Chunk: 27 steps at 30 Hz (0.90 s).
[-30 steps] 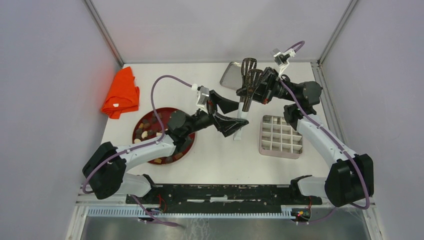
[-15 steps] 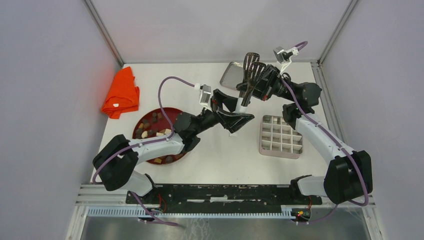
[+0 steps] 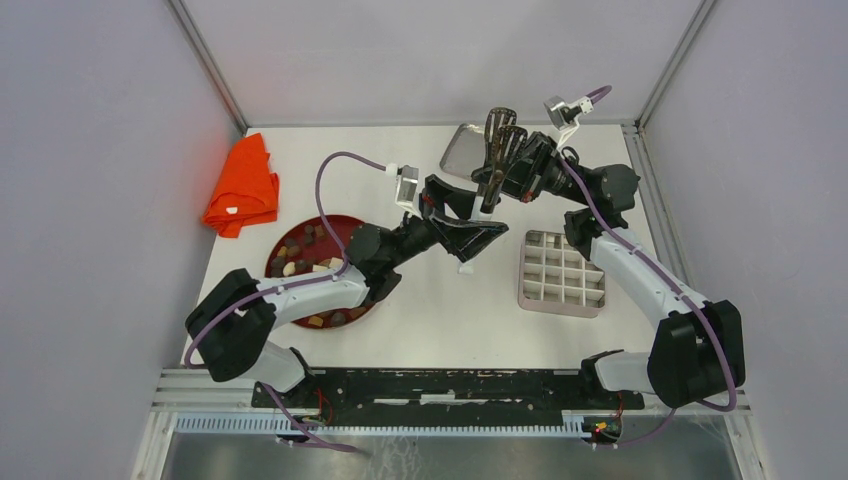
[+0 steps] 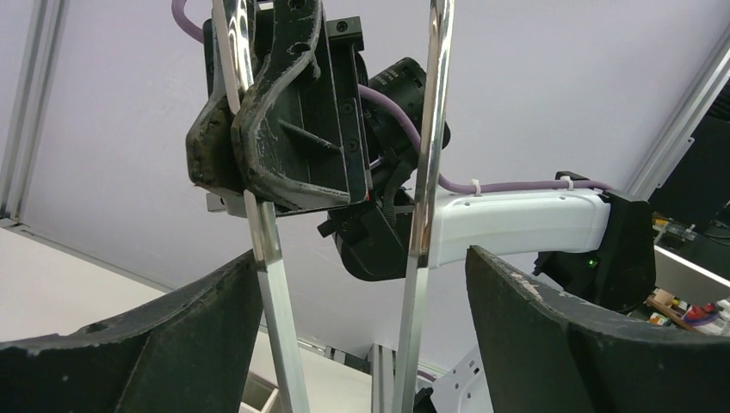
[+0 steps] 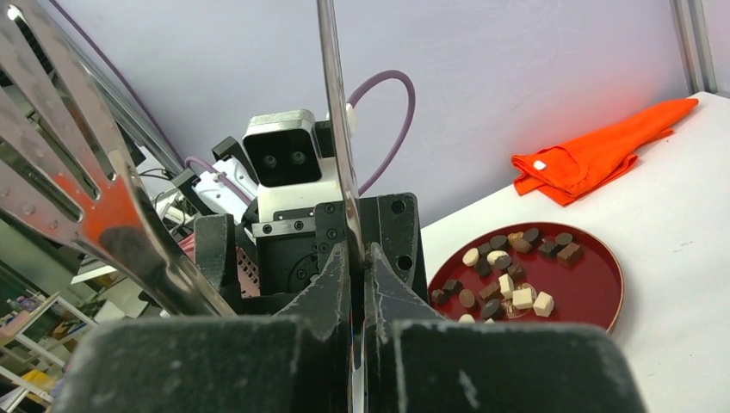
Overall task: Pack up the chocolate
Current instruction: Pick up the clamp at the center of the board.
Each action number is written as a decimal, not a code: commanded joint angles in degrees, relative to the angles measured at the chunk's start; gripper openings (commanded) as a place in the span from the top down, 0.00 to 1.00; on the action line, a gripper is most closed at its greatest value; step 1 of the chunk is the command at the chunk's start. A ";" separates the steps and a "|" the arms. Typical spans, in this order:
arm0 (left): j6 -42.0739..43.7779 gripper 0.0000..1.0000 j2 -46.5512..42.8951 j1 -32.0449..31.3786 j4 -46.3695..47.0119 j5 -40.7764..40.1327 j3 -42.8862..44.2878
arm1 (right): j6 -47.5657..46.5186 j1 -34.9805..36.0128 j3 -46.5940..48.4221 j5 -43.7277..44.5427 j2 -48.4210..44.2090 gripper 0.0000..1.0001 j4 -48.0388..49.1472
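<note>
The chocolate lies as several small dark, tan and cream pieces on a red plate, left of centre; the pieces and the plate also show in the right wrist view. My right gripper is raised at the back and shut on one arm of a pair of metal tongs. Their slotted heads point up. My left gripper is open, and both tong arms pass between its fingers, with the left arm close against the left finger.
A grey grid tray with empty square cells sits right of centre. A folded orange cloth lies at the back left. A shiny metal tray lies at the back behind the tongs.
My left arm has risen slightly, with its open fingers around the lower part of the tongs, and its jaws have narrowed slightly. The right gripper has shifted the tongs slightly towards the back.
</note>
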 commanded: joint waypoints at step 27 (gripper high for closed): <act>-1.35 0.22 3.53 -0.58 10.86 1.51 0.85 | 4.88 -0.08 0.91 2.92 0.42 1.00 3.27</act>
